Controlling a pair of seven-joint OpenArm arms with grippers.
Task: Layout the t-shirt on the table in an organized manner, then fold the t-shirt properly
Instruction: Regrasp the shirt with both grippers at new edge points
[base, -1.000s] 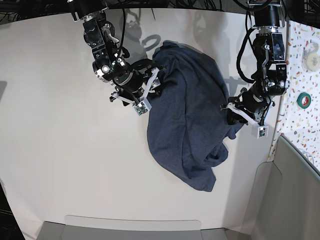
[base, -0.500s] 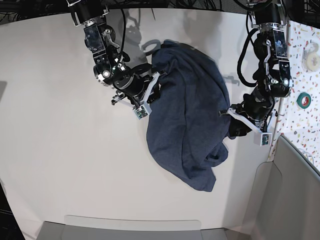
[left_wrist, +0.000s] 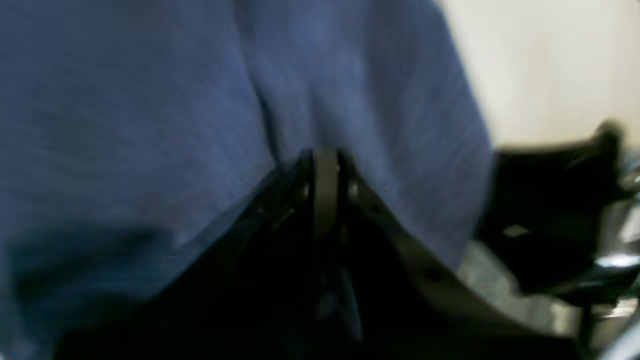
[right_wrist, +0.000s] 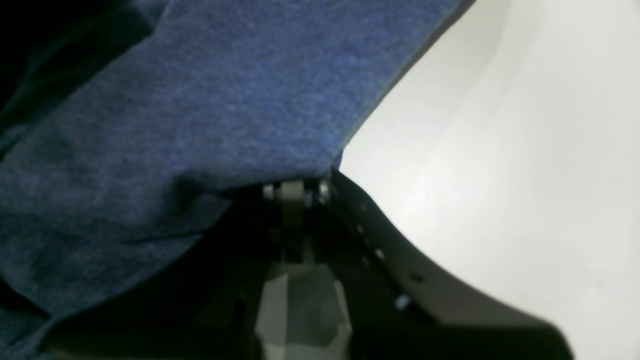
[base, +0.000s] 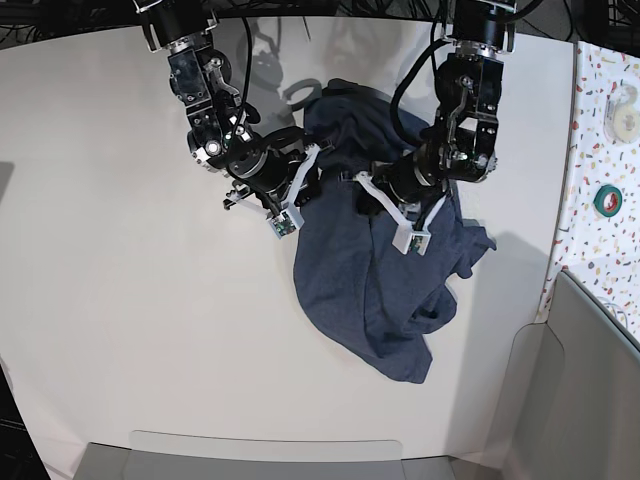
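The dark navy t-shirt (base: 350, 290) lies crumpled in a long heap on the white table (base: 120, 300). My right gripper (base: 317, 170) is at the shirt's upper left edge. In the right wrist view it (right_wrist: 295, 187) is shut on the hem of the t-shirt (right_wrist: 200, 100), with bare table (right_wrist: 500, 150) beside it. My left gripper (base: 366, 190) hovers over the middle of the heap. In the blurred left wrist view it (left_wrist: 325, 165) is shut on a fold of the t-shirt (left_wrist: 150, 100). No lettering shows on the cloth.
A narrow speckled surface (base: 600, 150) runs along the right, carrying a green tape roll (base: 607, 198) and a white roll (base: 625, 100). A grey bin wall (base: 590, 380) stands at the lower right, and a grey tray edge (base: 270, 455) lies at the front.
The left arm swung from the shirt's right edge leftward over the heap, its jaws closing on cloth. The right gripper closed on the left edge and stayed.
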